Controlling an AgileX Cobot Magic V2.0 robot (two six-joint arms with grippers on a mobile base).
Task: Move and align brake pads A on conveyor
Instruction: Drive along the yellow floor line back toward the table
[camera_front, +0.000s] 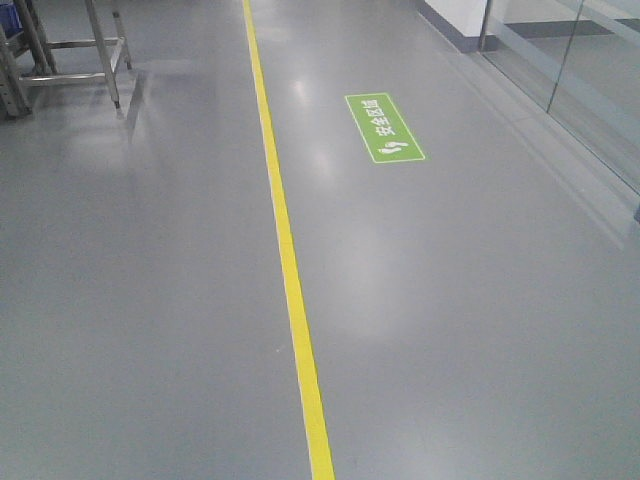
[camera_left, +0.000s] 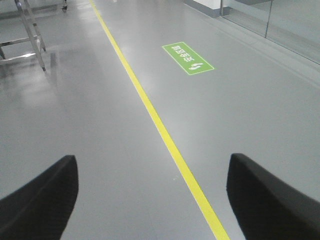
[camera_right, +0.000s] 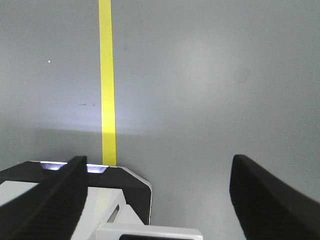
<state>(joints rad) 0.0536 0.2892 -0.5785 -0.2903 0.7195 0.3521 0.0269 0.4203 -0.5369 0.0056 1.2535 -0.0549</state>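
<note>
The brake pads A and the conveyor are out of view in every frame; I see only grey floor. My left gripper (camera_left: 152, 195) is open above the floor, its two black fingers far apart with nothing between them. My right gripper (camera_right: 157, 200) is also open and empty, hanging over the floor just beyond the front corner of the robot's black and white base (camera_right: 125, 200).
A yellow floor line (camera_front: 290, 290) runs away from me across the grey floor. A green floor sign (camera_front: 384, 128) lies to its right. Steel frame legs (camera_front: 75, 55) stand at the far left. A glass partition (camera_front: 570, 70) borders the far right.
</note>
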